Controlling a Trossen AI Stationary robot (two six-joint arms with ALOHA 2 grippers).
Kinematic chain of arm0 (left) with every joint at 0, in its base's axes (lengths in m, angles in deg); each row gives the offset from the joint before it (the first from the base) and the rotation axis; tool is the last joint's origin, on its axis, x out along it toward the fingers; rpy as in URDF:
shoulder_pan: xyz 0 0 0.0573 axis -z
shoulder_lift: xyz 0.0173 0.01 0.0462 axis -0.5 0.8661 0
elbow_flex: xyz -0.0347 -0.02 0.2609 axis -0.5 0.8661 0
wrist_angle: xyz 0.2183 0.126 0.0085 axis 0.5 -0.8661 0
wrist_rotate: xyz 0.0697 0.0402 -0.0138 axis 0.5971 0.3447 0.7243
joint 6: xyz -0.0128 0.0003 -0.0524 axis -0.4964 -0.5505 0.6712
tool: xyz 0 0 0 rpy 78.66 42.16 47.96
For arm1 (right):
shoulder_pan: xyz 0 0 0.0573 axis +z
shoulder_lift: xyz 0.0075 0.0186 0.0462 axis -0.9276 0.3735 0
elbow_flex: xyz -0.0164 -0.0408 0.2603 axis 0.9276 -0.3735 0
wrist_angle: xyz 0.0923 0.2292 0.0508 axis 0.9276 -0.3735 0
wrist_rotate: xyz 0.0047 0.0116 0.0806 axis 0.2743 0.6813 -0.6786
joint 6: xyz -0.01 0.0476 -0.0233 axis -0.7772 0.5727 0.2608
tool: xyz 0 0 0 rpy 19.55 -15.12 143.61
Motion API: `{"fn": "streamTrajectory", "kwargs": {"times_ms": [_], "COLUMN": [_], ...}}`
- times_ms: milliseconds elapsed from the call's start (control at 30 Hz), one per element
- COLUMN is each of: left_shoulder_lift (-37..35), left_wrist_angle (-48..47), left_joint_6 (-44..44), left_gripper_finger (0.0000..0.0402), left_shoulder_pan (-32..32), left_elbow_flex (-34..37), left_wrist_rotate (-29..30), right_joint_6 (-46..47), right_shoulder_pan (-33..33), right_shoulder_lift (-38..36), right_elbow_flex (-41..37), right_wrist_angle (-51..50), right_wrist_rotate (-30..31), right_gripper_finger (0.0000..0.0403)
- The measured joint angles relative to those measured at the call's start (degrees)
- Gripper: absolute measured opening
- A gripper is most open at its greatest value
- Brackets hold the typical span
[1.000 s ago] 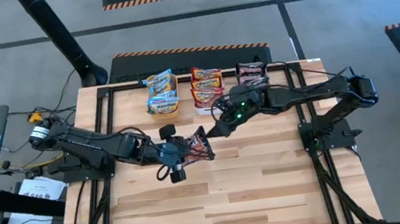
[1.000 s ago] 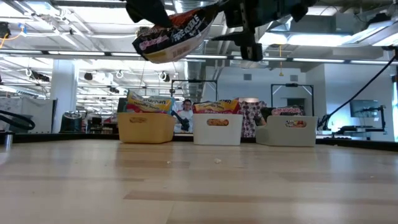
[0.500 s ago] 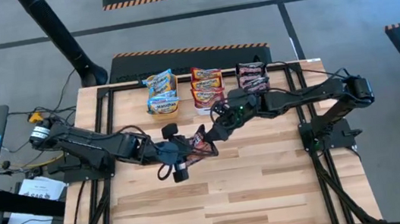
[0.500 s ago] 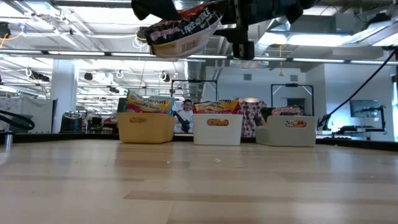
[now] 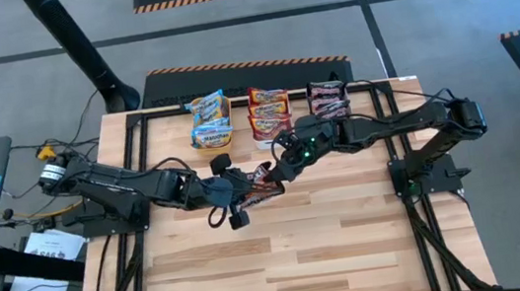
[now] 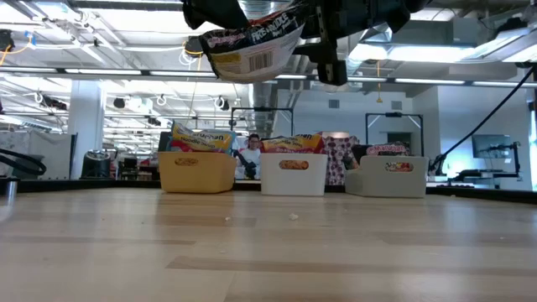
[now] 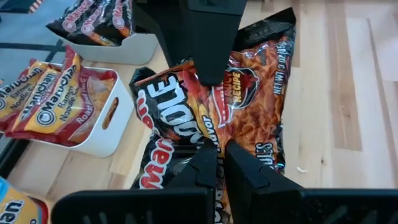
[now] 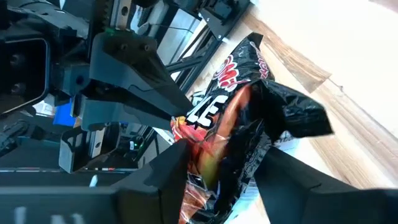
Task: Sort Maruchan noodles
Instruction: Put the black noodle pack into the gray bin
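Raised "Maruchan" packet (image 7: 217, 112) now shows its barcode.

In the low view, both arms are cut off at twelve o'clock, and the bins (image 6: 293, 175) hide the lower halves of their packets (image 6: 201, 138).

One dark red-black flat plastic noodle packet (image 5: 259, 185) is held up in the air above the middle of the table, not touching the wood. It is crumpled and tilted, with white letters and an orange flame picture on it (image 7: 217, 106), and a barcode shows on its underside (image 6: 252, 50). The other packets sit at the far edge: yellow-and-blue packets (image 5: 209, 120) on the left, red-orange packets (image 5: 271, 110) in the middle, dark red-black packets (image 5: 328, 97) on the right.
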Motion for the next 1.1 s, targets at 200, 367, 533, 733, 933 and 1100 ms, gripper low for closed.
{"fn": "streamTrajectory", "kwargs": {"times_ms": [200,367,533,733,933,1100], "left_shoulder_lift": [0.0,0.0,0.0,0.0,0.0,0.0], "left_wrist_angle": [0.1,0.0,0.0,-0.1,0.3,0.2], "left_joint_6": [0.0,0.0,1.5,2.0,-1.1,-0.8], "left_gripper_finger": [0.0,0.0,0.0018,0.0051,0.0094,0.0127], "left_shoulder_pan": [-1.2,-2.1,-3.1,-3.4,-3.4,-3.5], "left_elbow_flex": [0.0,0.0,0.0,0.0,0.0,0.0], "left_wrist_rotate": [0.3,-0.6,-3.9,-4.2,-5.6,-4.6], "right_joint_6": [-0.3,-1.8,-3.2,-5.0,-6.5,-9.2], "right_shoulder_pan": [0.0,0.0,0.0,0.0,0.1,0.1], "right_shoulder_lift": [0.0,0.0,0.0,0.0,0.0,-0.2], "right_elbow_flex": [0.0,0.0,0.0,0.0,0.0,0.0], "right_wrist_angle": [-0.1,-0.2,-0.4,-0.5,-2.2,-5.7], "right_wrist_rotate": [0.0,0.0,-0.1,-0.4,-0.5,-0.6], "right_gripper_finger": [0.0152,0.0089,0.0042,0.0012,0.0008,0.0007]}}
